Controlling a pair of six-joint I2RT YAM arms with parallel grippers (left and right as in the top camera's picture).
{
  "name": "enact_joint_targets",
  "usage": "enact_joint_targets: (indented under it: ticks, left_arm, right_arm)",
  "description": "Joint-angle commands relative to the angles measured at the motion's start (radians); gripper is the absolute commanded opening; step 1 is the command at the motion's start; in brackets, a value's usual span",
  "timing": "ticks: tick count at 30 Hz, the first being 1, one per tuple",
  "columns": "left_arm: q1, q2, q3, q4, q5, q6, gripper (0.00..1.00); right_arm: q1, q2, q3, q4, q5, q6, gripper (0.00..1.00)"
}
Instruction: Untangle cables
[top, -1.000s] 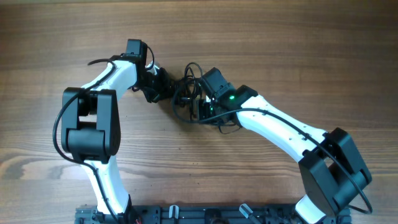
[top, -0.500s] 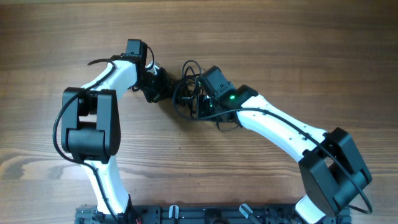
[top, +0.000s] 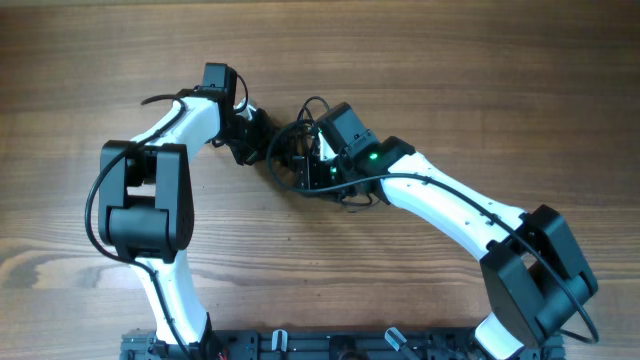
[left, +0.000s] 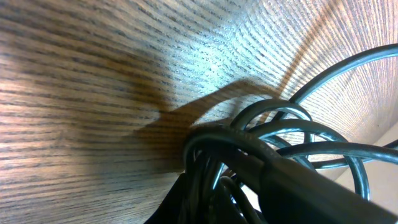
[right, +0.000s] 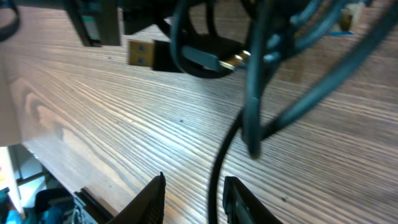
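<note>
Cables (left: 273, 171) bunch mid-counter (top: 480, 80), with open wood on every side. The left tool (top: 260, 140) clamps them. The right tool (right: 194, 186) is parted astride one strand and has shifted slightly left.

Arms same build: left arm (top: 185, 125), right arm (top: 450, 210), white shells, black joint blocks, thin black wire along each. Green LED (top: 372, 157) on right wrist. Black fingers on right gripper (right: 194, 183).

Table: you have a brown wood-grain tabletop (top: 500, 80) filling every view.
Light: you see a pale bright glare patch (left: 249, 43) on its grain, left wrist view.
Shadow: soft, just beside it.
</note>
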Motion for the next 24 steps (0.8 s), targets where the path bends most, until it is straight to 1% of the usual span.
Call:
enact_joint_targets:
  ticks: [1, 7, 11, 14, 19, 24]
  left_arm:
    - [0.016, 0.017, -0.009, -0.001, -0.117, -0.01, 0.08]
    - [0.016, 0.017, -0.009, 0.0, -0.117, -0.01, 0.08]
    - [0.016, 0.017, -0.009, -0.001, -0.117, -0.01, 0.08]
    - [0.016, 0.017, -0.009, -0.001, -0.117, -0.01, 0.08]
    - [0.016, 0.017, -0.009, -0.001, -0.117, -0.01, 0.09]
    - [0.016, 0.017, -0.009, -0.001, -0.117, -0.01, 0.08]
  right_arm:
    - [-0.002, 0.0, 0.0, 0.038, 0.002, 0.006, 0.33]
    - [-0.002, 0.0, 0.0, 0.075, 0.09, 0.006, 0.33]
    - [-0.003, 0.0, 0.0, 0.031, 0.208, 0.007, 0.33]
    - [-0.003, 0.0, 0.0, -0.03, 0.333, 0.032, 0.34]
    - [-0.003, 0.0, 0.0, -0.038, 0.401, 0.032, 0.34]
    - [-0.003, 0.0, -0.001, -0.042, 0.528, 0.032, 0.34]
